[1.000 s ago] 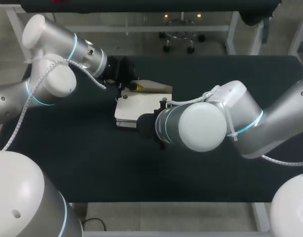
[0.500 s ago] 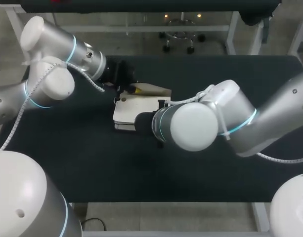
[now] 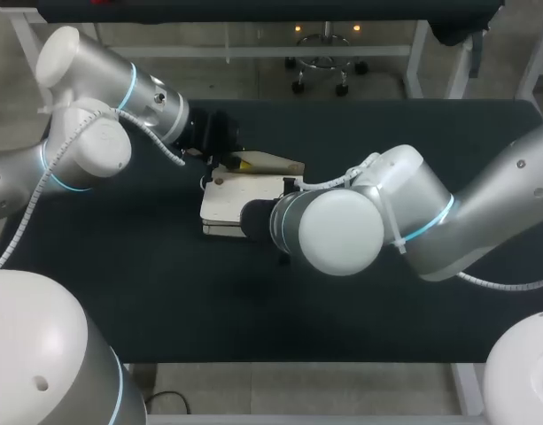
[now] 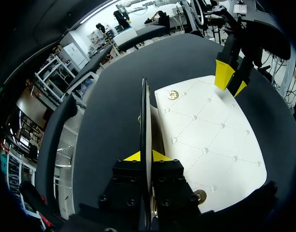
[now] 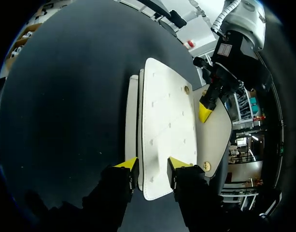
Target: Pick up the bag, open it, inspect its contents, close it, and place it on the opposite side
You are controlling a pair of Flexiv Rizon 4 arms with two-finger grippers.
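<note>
The left gripper (image 4: 146, 156) is clamped on the flap (image 4: 144, 111) of the bag (image 4: 210, 140), with its yellow tips pressed against the thin panel from both sides. The flap is held raised on edge along one side of the bag, and its tan inner face is shown in the head view. The right gripper (image 5: 154, 164) is closed across the opposite edge of the bag. One finger is set on the quilted white top and the other sits low against the stacked layers next to the table, so the bag's edge is caught between them. The bag is laid flat, and its cream front is marked with stitched diamonds. A round gold stud (image 4: 173, 94) is seen close to the flap, and a second is seen near the left gripper's body. The bag is placed on the table (image 3: 165, 301), left of the middle and toward the far edge. The surface is covered by a plain, dark, matt sheet. Both arms are brought in over it from opposite sides, with the bag between them.
</note>
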